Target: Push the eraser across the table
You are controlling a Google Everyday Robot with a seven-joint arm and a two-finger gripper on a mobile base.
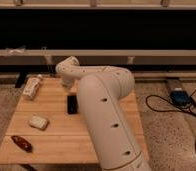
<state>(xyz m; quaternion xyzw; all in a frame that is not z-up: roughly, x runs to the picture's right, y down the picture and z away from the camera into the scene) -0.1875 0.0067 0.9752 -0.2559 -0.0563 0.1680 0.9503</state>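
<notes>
Camera view: I am holding my gripper [68, 84] over the table [56, 135], just beyond the eraser's [72, 104] far end.
Grip: I am not managing to tell its state.

The single white arm [105, 117] rises from the lower right of the view as a thick, dimpled segment, leaning up and to the left to a broad shoulder-like bend at centre. From there a slimmer link runs left to a rounded joint [67, 65], where the wrist [66, 77] turns downward. The gripper [70, 86] sits at the low end of that wrist, pointing down just left of the thick segment and largely hidden in shadow against it.
</notes>
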